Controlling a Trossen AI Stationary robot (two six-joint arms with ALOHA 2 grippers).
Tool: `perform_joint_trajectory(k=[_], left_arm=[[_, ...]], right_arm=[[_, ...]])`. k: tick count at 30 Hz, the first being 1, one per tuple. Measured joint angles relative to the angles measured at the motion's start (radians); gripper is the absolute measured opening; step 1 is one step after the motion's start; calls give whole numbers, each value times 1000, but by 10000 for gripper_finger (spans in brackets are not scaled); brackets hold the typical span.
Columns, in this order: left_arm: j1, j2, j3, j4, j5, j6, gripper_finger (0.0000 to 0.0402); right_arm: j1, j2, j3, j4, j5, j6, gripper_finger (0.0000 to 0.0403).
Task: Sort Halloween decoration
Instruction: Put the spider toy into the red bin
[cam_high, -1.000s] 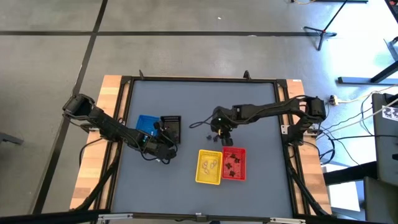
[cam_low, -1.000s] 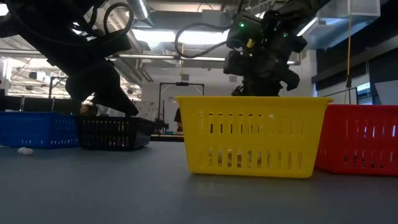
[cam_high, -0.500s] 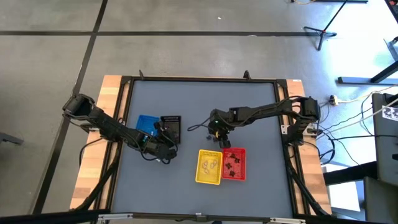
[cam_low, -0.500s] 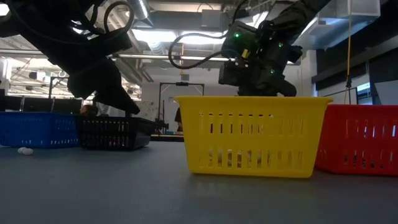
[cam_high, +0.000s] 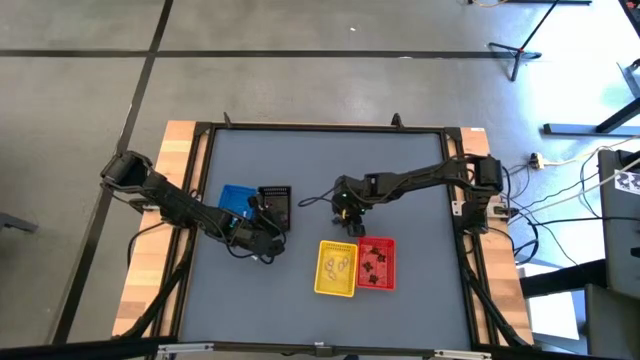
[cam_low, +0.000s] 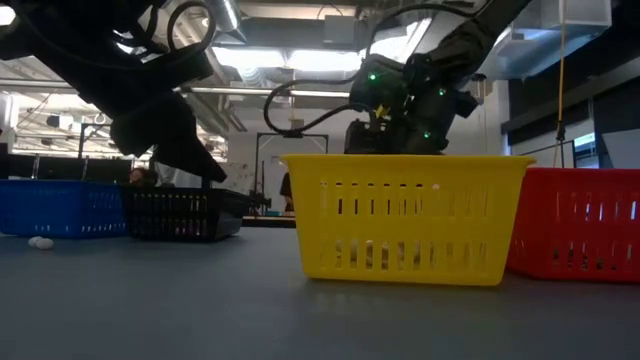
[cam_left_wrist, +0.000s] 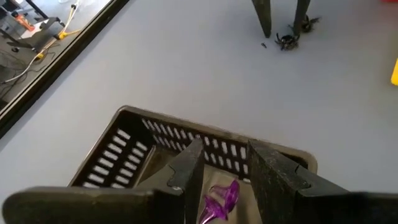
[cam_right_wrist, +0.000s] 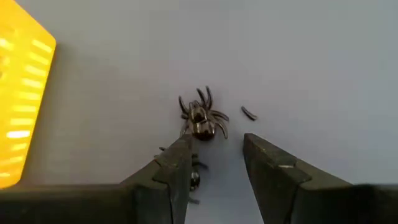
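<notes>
My right gripper (cam_right_wrist: 214, 162) is open and points down at the table just beyond the yellow basket (cam_high: 336, 268). A dark spider trinket (cam_right_wrist: 202, 121) lies just ahead of its fingertips. A second small dark trinket (cam_right_wrist: 194, 179) lies beside one finger, and a tiny dark sliver (cam_right_wrist: 249, 113) lies apart. My left gripper (cam_left_wrist: 227, 177) hangs open over the black basket (cam_left_wrist: 134, 146). A purple trinket (cam_left_wrist: 222, 200) shows between its fingers, down in the basket; whether a finger touches it I cannot tell. Pale trinkets lie in the yellow basket and black ones in the red basket (cam_high: 377, 263).
The blue basket (cam_high: 236, 200) stands against the black basket (cam_high: 276, 205) left of the middle. The yellow and red baskets stand side by side toward the near edge. A small white trinket (cam_low: 40, 242) lies on the table by the blue basket. A raised black frame (cam_high: 320, 128) rims the table.
My right gripper has come down toward the table, low above the dark trinkets behind the yellow basket. My left arm has kept still over the black basket.
</notes>
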Motion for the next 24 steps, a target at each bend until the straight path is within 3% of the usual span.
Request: perform_joint_trajectory(k=[24], left_arm=[[1,0,0,4,4,0,115]], right_arm=[[1,31,0,91,-11,19,147]])
